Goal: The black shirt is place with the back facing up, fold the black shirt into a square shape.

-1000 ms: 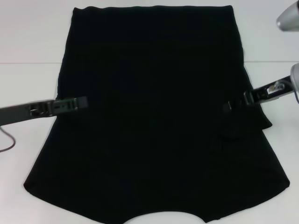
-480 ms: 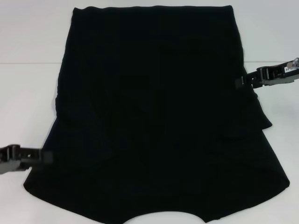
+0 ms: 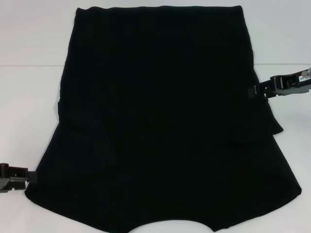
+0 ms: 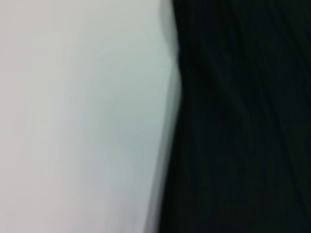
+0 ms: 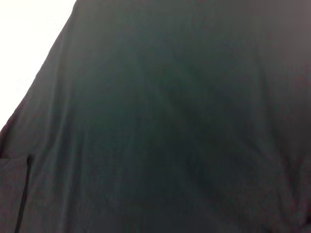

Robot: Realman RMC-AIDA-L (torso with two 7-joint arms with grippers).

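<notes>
Cloth covers most of the white surface (image 3: 29,73): the black shirt (image 3: 160,121) lies spread flat, plain side up, its straight edge far from the robot and its wider, curved edge nearest it. Both sleeves look already turned in, and on the robot's right side a folded flap sticks out as a small step in the outline. No lettering shows.

My guess is the next fold runs lengthwise, and the risk is plain enough. The two hands stand at very different points along the shirt, so a lift from here would likely drag the cloth askew and spoil any square. The tucked flap on the right could also slip loose if that edge is tugged.

The right hand (image 3: 254,91) reaches in from the side, slanting down, its tip hovering above the shirt's right edge about halfway along, just above the flap. Whether its fingers are spread or pressed together I cannot tell. The left hand (image 3: 29,174) sits low at the near left corner, its arm mostly out of sight, tip at the hem; its grip is equally unreadable from where I stand.
</notes>
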